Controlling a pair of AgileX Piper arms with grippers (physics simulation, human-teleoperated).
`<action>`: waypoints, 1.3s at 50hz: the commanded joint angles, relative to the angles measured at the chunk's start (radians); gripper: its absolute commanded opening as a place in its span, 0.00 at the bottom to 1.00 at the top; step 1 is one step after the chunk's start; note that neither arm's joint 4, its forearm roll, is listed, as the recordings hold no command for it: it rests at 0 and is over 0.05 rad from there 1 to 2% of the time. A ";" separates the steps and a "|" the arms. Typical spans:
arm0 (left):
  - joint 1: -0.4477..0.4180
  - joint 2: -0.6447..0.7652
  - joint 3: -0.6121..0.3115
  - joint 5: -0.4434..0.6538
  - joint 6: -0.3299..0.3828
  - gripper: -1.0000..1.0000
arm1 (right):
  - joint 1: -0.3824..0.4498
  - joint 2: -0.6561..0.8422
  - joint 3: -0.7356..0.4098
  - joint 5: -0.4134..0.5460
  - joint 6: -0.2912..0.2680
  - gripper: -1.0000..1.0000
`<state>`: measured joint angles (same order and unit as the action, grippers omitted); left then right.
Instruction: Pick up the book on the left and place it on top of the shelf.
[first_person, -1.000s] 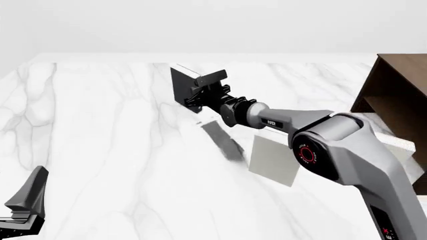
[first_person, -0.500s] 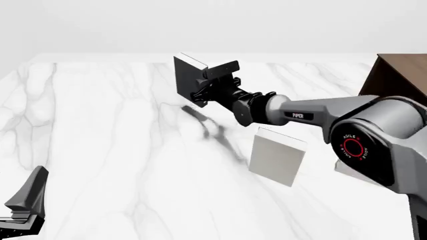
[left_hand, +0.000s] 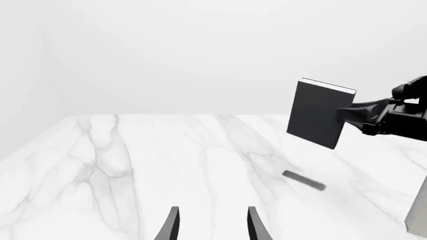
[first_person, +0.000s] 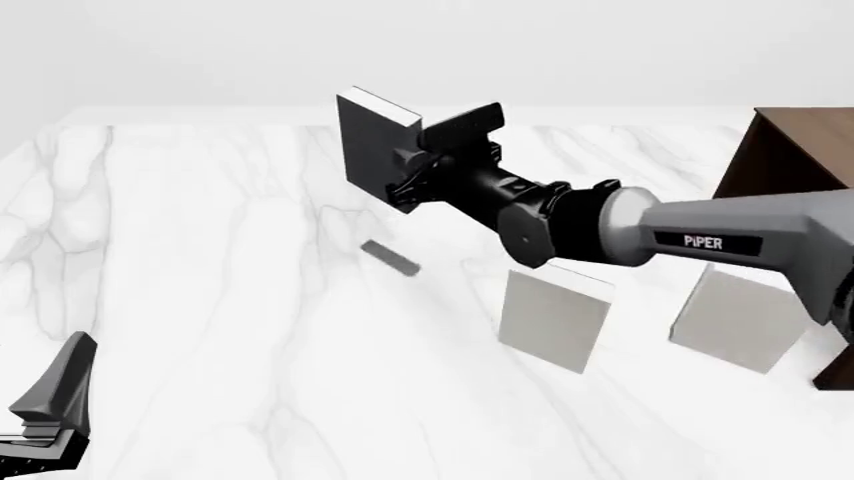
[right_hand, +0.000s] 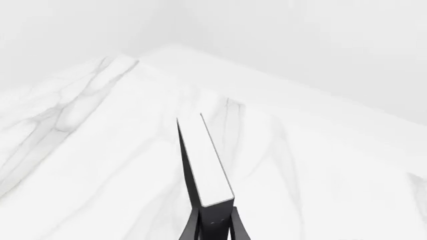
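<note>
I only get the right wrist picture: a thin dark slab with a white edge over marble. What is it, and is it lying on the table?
Observer: It's a black book, clamped in the right gripper and held clear above the table; its shadow lies below.
Operator: Anything else on the table?
Observer: Two light grey books stand upright, nearer the right side.
Operator: Where would it go?
Observer: A dark brown shelf stands at the right edge, beyond those books.
Operator: And the other arm?
Observer: The left gripper is open, holding nothing.
</note>
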<state>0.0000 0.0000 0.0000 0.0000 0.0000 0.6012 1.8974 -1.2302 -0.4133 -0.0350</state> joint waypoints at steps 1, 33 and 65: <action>0.000 0.000 0.000 0.000 0.000 1.00 | 0.014 -0.169 0.114 -0.001 -0.006 0.00; 0.000 0.000 0.000 0.000 0.000 1.00 | -0.050 -0.515 0.333 0.063 -0.090 0.00; 0.000 0.000 0.000 0.000 0.000 1.00 | -0.134 -0.750 0.340 0.216 -0.309 0.00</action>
<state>0.0000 0.0000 0.0000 0.0000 0.0000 0.4987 1.2133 -0.8786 -0.2357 -0.3021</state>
